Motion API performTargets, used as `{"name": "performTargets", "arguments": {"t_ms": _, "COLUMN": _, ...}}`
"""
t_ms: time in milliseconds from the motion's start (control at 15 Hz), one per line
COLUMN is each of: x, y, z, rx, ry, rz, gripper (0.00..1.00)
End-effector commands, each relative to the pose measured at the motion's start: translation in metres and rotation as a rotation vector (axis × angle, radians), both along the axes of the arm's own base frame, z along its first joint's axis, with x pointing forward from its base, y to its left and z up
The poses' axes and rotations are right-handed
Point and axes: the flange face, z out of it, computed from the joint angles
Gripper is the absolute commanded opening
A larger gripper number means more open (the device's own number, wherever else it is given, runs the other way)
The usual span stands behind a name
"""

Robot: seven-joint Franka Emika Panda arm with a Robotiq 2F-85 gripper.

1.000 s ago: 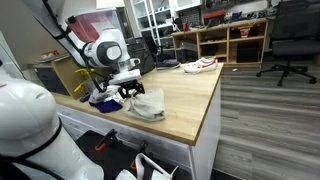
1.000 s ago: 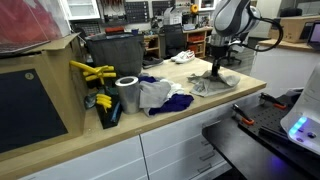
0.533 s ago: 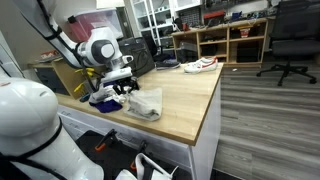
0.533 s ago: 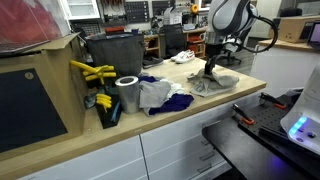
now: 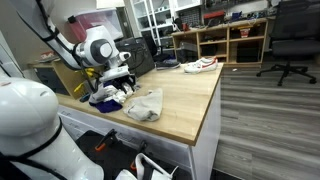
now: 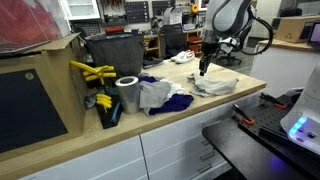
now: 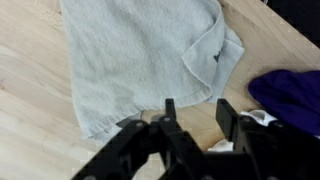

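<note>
My gripper [image 7: 197,112] is open and empty, hovering above the wooden table just beside a grey cloth [image 7: 140,50]. The cloth lies flat with one corner folded over. In both exterior views the gripper [image 5: 118,84] [image 6: 203,66] hangs above the table between the grey cloth [image 5: 146,105] [image 6: 214,84] and a pile of purple and white cloths [image 5: 103,97] [image 6: 160,95]. A purple cloth [image 7: 290,92] shows at the right edge of the wrist view, with a bit of white cloth [image 7: 255,118] under the jaw.
A roll of silver tape [image 6: 127,94] and a black bin with yellow tools [image 6: 103,100] stand by the cloth pile. A dark crate [image 6: 112,52] sits behind. A shoe [image 5: 199,66] lies at the table's far end. Office chair [image 5: 285,45] stands on the floor.
The gripper has risen off the grey cloth and moved toward the purple and white pile. The grey cloth stays on the table, released.
</note>
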Motion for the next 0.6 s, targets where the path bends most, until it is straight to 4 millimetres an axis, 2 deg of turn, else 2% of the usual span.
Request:
{"name": "performTargets", "arguments": {"t_ms": 0, "x": 0.008, "y": -0.017, "z": 0.023, "rx": 0.065, "ry": -0.039, "rz": -0.053, "gripper": 0.78}}
{"name": "performTargets", "arguments": {"t_ms": 200, "x": 0.029, "y": -0.054, "z": 0.046, "rx": 0.091, "ry": -0.006, "rz": -0.113, "gripper": 0.99}}
{"name": "performTargets", "arguments": {"t_ms": 533, "x": 0.074, "y": -0.141, "z": 0.074, "rx": 0.082, "ry": 0.094, "rz": -0.305, "gripper": 1.00}}
